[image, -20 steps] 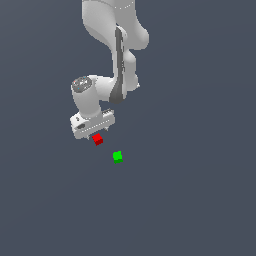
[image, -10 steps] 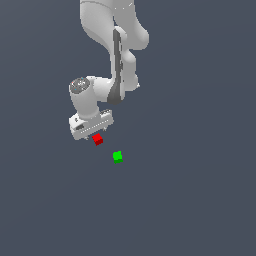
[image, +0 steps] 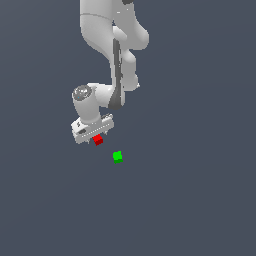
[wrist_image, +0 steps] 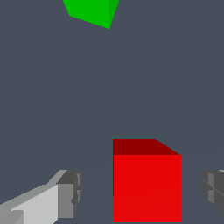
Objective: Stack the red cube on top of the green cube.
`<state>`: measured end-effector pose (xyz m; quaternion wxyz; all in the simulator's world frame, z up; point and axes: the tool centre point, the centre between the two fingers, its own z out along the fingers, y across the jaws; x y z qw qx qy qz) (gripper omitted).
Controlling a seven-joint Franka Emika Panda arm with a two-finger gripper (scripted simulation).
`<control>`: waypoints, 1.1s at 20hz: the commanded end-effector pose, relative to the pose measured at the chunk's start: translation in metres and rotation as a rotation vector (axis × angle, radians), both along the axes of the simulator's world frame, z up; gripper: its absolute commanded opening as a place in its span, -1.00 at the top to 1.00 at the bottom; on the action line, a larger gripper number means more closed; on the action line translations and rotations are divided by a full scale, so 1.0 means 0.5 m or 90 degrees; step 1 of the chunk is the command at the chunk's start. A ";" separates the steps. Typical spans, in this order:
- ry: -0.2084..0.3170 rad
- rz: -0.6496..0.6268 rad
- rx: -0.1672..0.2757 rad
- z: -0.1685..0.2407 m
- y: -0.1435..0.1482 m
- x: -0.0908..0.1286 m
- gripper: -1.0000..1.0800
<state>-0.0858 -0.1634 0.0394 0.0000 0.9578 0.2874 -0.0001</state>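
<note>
Gripper fingers are spread wide around the red cube, not touching it. The green cube is seen nearby.

No text, label, brand, number or sign can be read in either view. The red cube and the green cube have plain faces, and the arm's white shell carries no legible marking.
</note>
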 end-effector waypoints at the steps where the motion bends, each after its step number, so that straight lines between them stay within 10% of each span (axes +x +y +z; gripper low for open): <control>1: 0.000 0.000 0.000 -0.021 0.000 0.000 -0.92; 7: 0.000 0.001 0.000 -0.039 0.000 0.002 -0.92; 8: 0.000 0.001 0.000 -0.039 0.000 0.002 1.00; 22: 0.000 0.001 0.000 -0.030 -0.001 0.002 1.00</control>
